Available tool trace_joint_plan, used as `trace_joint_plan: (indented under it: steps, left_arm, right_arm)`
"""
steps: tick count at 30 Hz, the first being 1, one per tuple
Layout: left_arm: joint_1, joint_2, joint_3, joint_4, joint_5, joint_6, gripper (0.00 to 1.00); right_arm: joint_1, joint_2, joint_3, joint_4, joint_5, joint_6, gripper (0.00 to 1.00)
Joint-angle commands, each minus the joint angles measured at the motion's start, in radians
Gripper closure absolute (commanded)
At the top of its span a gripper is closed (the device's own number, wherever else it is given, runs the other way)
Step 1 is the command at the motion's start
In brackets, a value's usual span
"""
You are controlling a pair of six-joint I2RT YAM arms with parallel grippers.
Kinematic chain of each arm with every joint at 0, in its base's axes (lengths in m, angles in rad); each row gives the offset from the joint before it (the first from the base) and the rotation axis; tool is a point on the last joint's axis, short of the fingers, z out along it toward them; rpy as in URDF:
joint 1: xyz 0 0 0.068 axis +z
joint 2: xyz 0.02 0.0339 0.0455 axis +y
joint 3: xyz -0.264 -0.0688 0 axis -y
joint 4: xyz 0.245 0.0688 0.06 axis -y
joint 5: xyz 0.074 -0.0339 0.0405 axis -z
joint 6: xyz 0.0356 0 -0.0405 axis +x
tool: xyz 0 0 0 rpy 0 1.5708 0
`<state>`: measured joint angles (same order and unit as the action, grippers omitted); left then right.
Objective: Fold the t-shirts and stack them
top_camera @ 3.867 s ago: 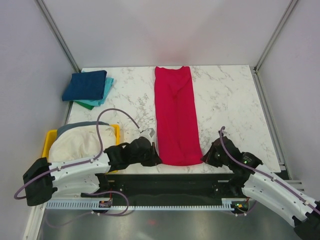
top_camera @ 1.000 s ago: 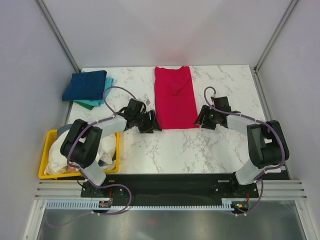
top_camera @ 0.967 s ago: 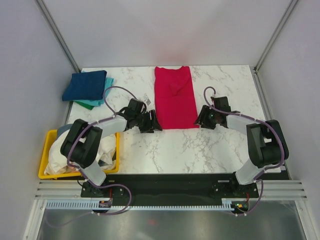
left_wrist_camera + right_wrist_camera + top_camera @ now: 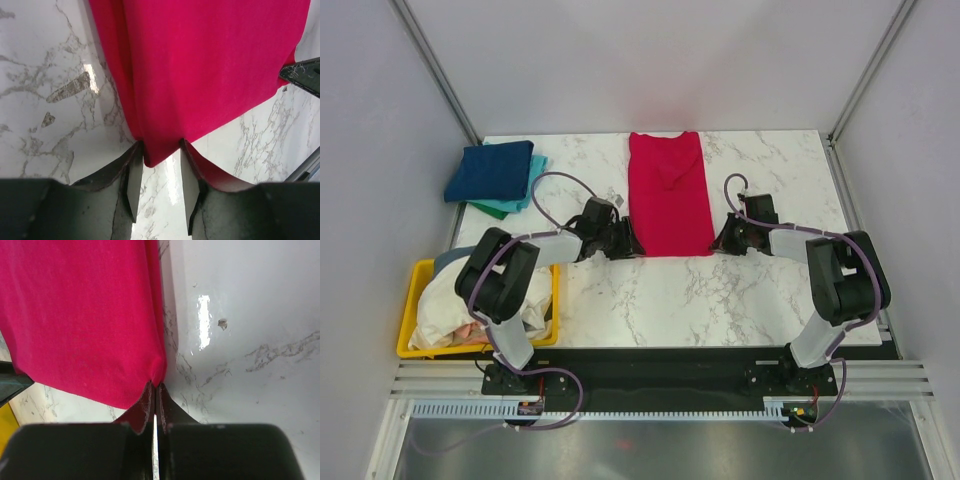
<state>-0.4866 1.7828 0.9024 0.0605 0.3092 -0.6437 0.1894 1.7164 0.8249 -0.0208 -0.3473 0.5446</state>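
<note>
The red t-shirt (image 4: 670, 195) lies folded in half lengthwise and crosswise at the back middle of the marble table. My left gripper (image 4: 628, 243) is at its near left corner; in the left wrist view the gripper (image 4: 161, 150) is open, with the corner of the shirt (image 4: 200, 60) lying between the fingertips. My right gripper (image 4: 720, 240) is at the near right corner; in the right wrist view the gripper (image 4: 156, 387) is shut on the edge of the shirt (image 4: 75, 315). A stack of folded shirts, dark blue over teal and green (image 4: 495, 175), sits at the back left.
A yellow basket (image 4: 420, 275) with white and grey clothes (image 4: 460, 300) stands at the near left of the table. Metal frame posts rise at the back corners. The marble table (image 4: 650, 300) shows bare in front of the red shirt.
Since 3.9 s ago both grippers carried the shirt's near end back, folding it in half. In the last second the left fingers have begun to close and both arms shifted slightly.
</note>
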Motion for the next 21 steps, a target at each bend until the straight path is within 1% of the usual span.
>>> trace_joint_plan:
  steps: [1, 4, 5, 6, 8, 9, 10, 13, 16, 17, 18, 19, 20, 21]
  left_arm:
    - [-0.003, 0.052, -0.002, 0.018, -0.081, -0.011, 0.58]
    - [-0.004, 0.056, -0.017, 0.056, -0.104, -0.007, 0.67]
    - [-0.003, 0.056, -0.019, 0.062, -0.110, -0.002, 0.72]
    - [-0.003, 0.056, -0.020, 0.074, -0.110, -0.001, 0.83]
    - [-0.004, 0.049, -0.020, 0.081, -0.093, 0.006, 0.91]
    - [-0.004, 0.043, -0.022, 0.081, -0.088, 0.007, 0.96]
    - [-0.007, 0.033, -0.025, 0.078, -0.082, 0.009, 0.98]
    - [-0.030, -0.035, -0.051, 0.042, -0.081, 0.018, 0.98]
    - [-0.070, -0.135, -0.083, -0.013, -0.093, 0.013, 0.98]
    - [-0.082, -0.161, -0.091, -0.036, -0.096, 0.009, 0.98]
    - [-0.119, -0.219, -0.098, -0.054, -0.099, 0.007, 0.98]
    - [-0.139, -0.247, -0.106, -0.117, -0.107, 0.007, 0.98]
    - [-0.162, -0.279, -0.111, -0.143, -0.128, 0.006, 0.98]
    - [-0.212, -0.308, -0.115, -0.171, -0.143, 0.001, 0.98]
  right_arm:
    - [0.002, 0.045, -0.015, -0.019, 0.025, -0.040, 1.00]
    - [0.001, 0.055, -0.017, -0.018, 0.019, -0.044, 1.00]
    - [0.001, 0.057, -0.015, -0.016, 0.018, -0.043, 1.00]
    - [0.001, 0.058, -0.015, -0.016, 0.014, -0.044, 1.00]
    - [-0.001, 0.055, -0.017, -0.016, 0.013, -0.044, 1.00]
    - [-0.002, 0.040, -0.020, -0.016, 0.013, -0.040, 1.00]
    - [-0.002, 0.028, -0.024, -0.016, 0.019, -0.035, 1.00]
    - [-0.005, -0.052, -0.056, -0.028, 0.027, -0.023, 1.00]
    - [-0.004, -0.148, -0.087, -0.077, 0.042, -0.018, 1.00]
    - [-0.002, -0.173, -0.099, -0.123, 0.047, -0.018, 1.00]
    - [-0.004, -0.232, -0.105, -0.143, 0.048, -0.017, 1.00]
    - [-0.004, -0.266, -0.115, -0.166, 0.056, -0.018, 1.00]
    - [-0.004, -0.305, -0.130, -0.223, 0.060, -0.020, 1.00]
    - [-0.004, -0.386, -0.138, -0.252, 0.065, -0.020, 1.00]
